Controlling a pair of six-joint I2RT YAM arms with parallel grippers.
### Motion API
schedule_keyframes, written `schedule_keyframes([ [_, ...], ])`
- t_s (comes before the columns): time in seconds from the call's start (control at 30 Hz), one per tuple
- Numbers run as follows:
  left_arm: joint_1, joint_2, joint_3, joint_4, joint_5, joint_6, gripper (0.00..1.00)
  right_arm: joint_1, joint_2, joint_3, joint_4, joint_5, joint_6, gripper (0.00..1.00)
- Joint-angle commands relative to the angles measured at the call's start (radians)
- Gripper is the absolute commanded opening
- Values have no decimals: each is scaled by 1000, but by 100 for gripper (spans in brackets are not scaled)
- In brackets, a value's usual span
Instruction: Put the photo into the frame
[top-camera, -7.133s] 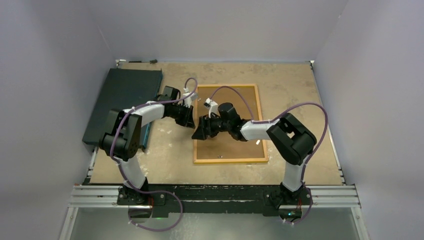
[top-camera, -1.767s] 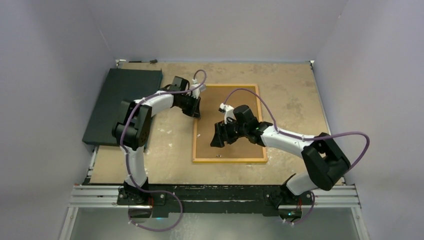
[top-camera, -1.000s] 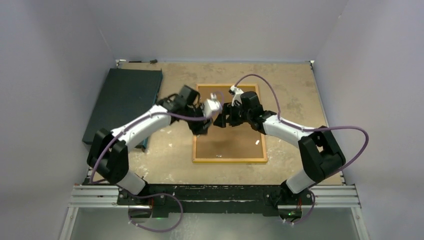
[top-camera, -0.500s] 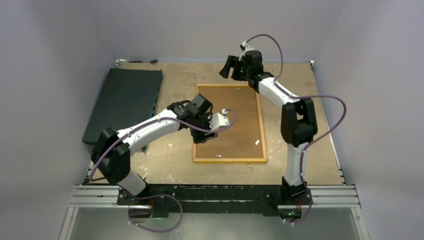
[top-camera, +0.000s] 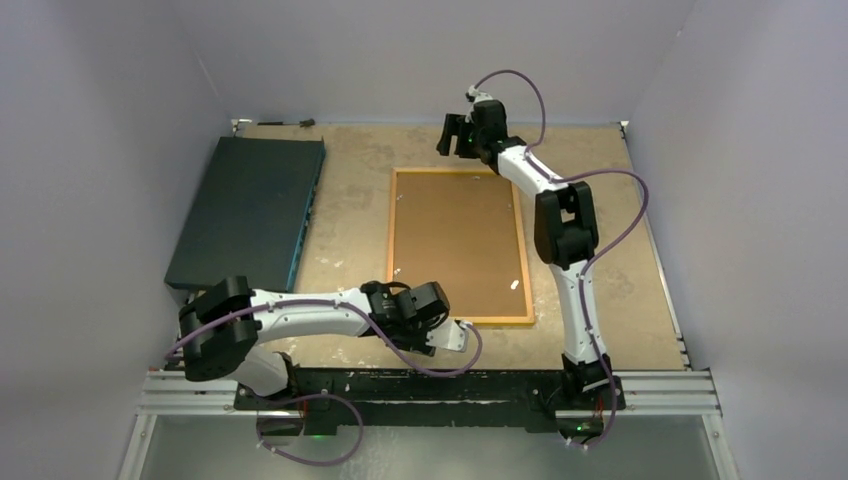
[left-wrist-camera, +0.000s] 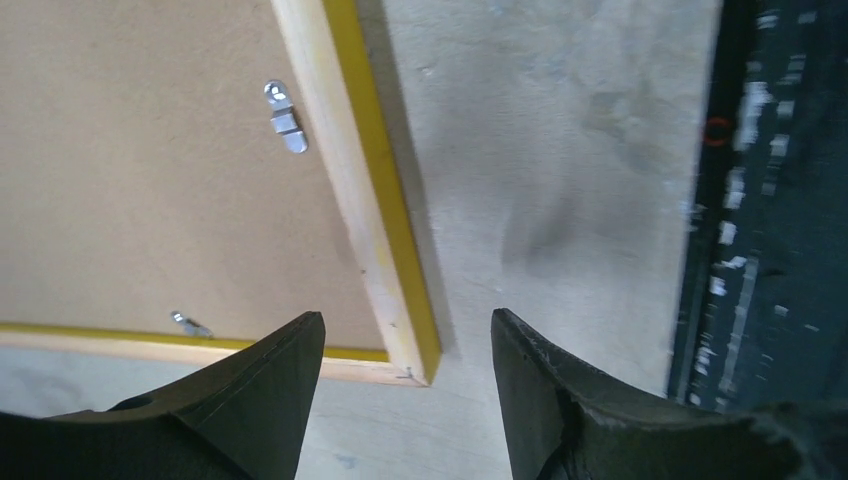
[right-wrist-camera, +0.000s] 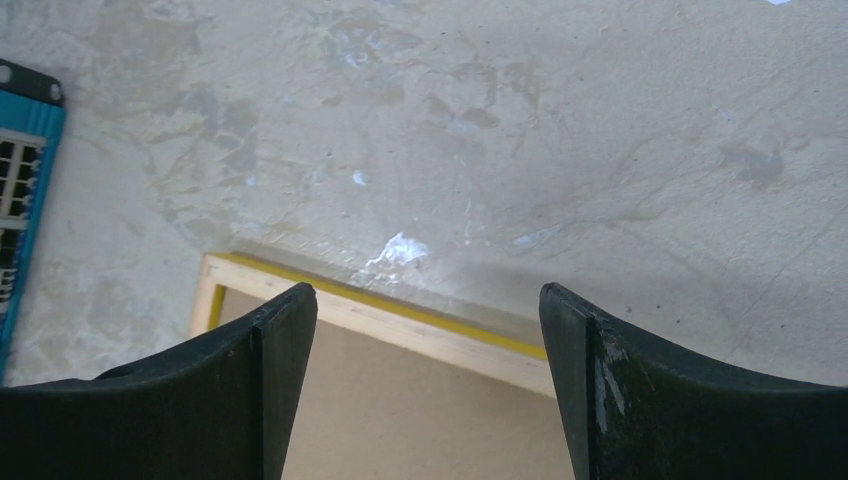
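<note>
Frame (top-camera: 490, 321): flat, back up, at the centre of the worktop (top-camera: 610, 210), with a brown backing board (top-camera: 455, 235) inside it.
Left gripper (left-wrist-camera: 405, 330): jaws apart, empty, over the frame's near left corner.
Right gripper (right-wrist-camera: 425, 300): jaws wide, empty, over the frame's far edge.
Photo: possibly beneath the board, not discernible.

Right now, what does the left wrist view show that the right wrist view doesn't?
Only left wrist: two metal clips and the dark base rail. Only right wrist: a blue-edged device with ports. Both: a corner of the frame lying back up on the table, with the left tool and right tool open and empty.
</note>
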Motion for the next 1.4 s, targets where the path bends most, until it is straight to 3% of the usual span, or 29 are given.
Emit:
schedule_keyframes([
  [0.0,-24,-28,-58,180,-246,55,61,-9,28,75,1,45,-40,84],
  [0.23,-21,-86,-188,325,-401,117,61,-32,74,59,1,53,-55,84],
  [0.4,21,-121,-207,327,-422,119,61,-51,60,-14,16,38,-54,84],
  [0.7,250,-123,-236,435,-410,193,60,-72,-88,-311,106,61,-8,81],
  [1.03,471,-74,-209,528,-335,193,57,-71,-380,-715,143,321,138,79],
  [1.2,600,-150,-68,317,-115,182,56,-72,-384,-732,89,412,153,82],
  [1.37,649,-328,-101,45,137,362,57,-71,-371,-695,87,403,144,84],
])
